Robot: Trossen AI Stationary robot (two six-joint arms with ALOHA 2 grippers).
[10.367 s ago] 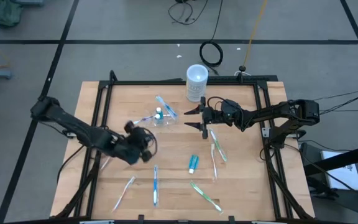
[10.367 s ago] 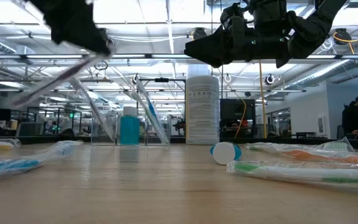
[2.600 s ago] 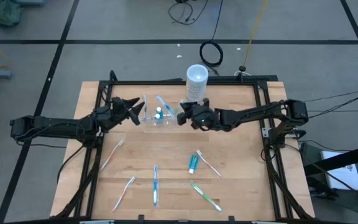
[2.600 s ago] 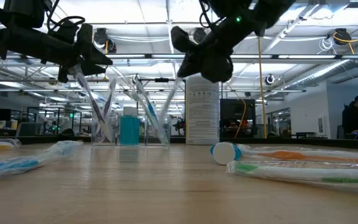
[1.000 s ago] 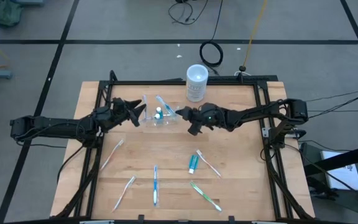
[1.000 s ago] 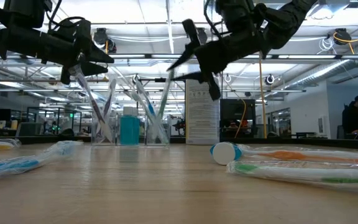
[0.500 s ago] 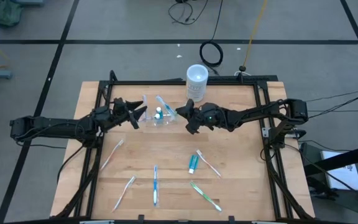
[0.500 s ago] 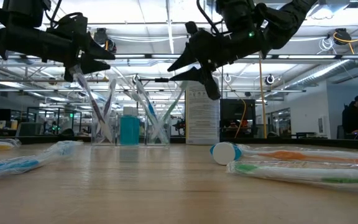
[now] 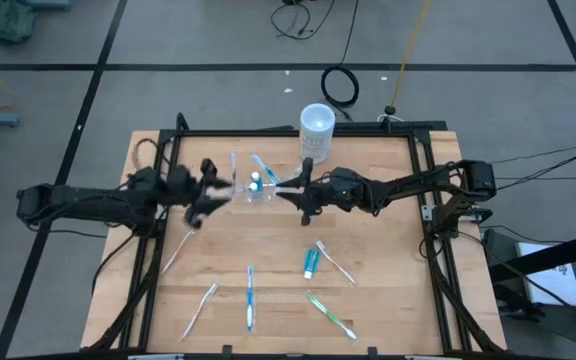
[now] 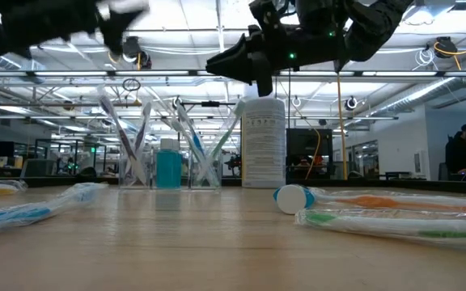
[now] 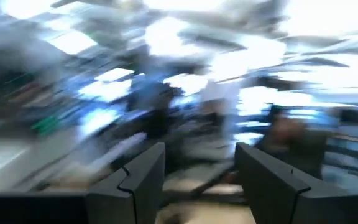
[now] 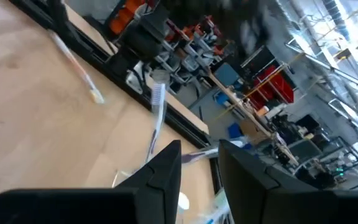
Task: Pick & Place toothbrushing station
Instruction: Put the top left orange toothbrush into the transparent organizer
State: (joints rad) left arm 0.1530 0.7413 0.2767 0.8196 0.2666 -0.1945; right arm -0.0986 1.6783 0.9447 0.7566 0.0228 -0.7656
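The clear toothbrushing station [image 9: 253, 190] stands on the table's far middle, with wrapped toothbrushes [image 10: 188, 141] leaning up out of it and a blue tube [image 10: 168, 168] inside. My left gripper [image 9: 211, 192] hangs open just left of the station and above it; it is blurred in the left wrist view [image 11: 197, 180], with nothing between its fingers. My right gripper [image 9: 286, 190] is open over the station's right end, high above it in the low view [image 10: 233, 61]. A toothbrush [image 12: 156, 118] stands beyond its fingers [image 12: 199, 165].
A tall white cup [image 9: 316, 133] stands just behind the station's right end. Loose wrapped toothbrushes [image 9: 250, 298] [image 9: 330, 315] [image 9: 176, 250] and a small blue tube [image 9: 310, 262] lie on the near half. Black rails [image 9: 158, 190] run along the table's sides.
My left gripper has swung up quickly, away from the station's left end, and has opened. My right gripper has moved a little toward the table's left, over the station. A toothbrush at the station's right end, upright a second ago, now leans.
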